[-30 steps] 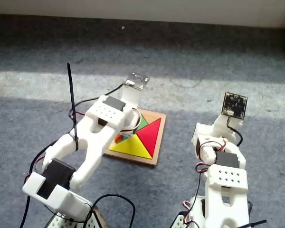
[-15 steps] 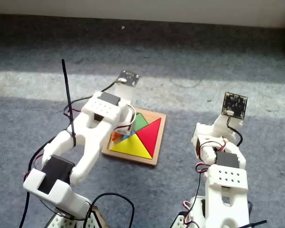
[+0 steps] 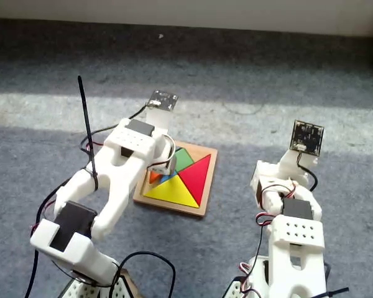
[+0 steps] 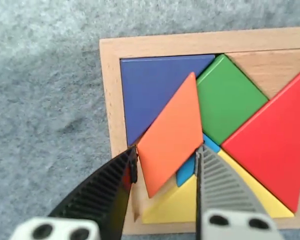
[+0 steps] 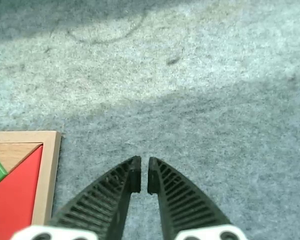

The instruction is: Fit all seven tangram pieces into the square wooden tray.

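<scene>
A square wooden tray (image 3: 207, 186) lies on grey carpet (image 3: 267, 93), in front of the left arm and to the left of the right arm. The left gripper (image 4: 166, 152) hangs over the tray's left side. It is part open around an orange parallelogram (image 4: 170, 135), with one finger on each long edge.

The orange piece is slanted and overlaps a large blue triangle (image 4: 150, 85) and a smaller light-blue piece (image 4: 186, 172), so it is not seated flat. A green square (image 4: 227, 97), a large red triangle (image 4: 275, 150) and a yellow triangle (image 4: 190, 205) lie flat in the tray. A patch of bare wood (image 4: 270, 67) shows beside the green square and the red triangle.

The right gripper (image 5: 144, 175) hangs over bare carpet just right of the tray. Its fingers are almost together, with only a sliver between the tips, and it holds nothing.
</scene>
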